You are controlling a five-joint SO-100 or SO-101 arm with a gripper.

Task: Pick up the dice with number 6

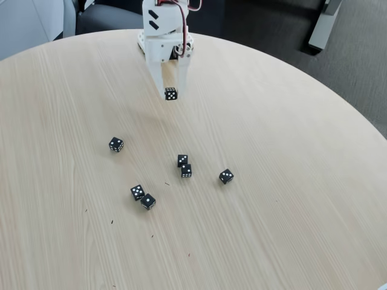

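In the fixed view, the white hand [172, 90] was near the far edge of the round wooden desk [290, 151]. Its two fingers were pinched on the dice with number 6 [171, 93], which sat between their tips, and it looked lifted off the wood. Six more black dice [185, 166] lay spread out on the desk, closer to the camera.

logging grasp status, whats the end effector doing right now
End effector: closed on a black die, held above the table.
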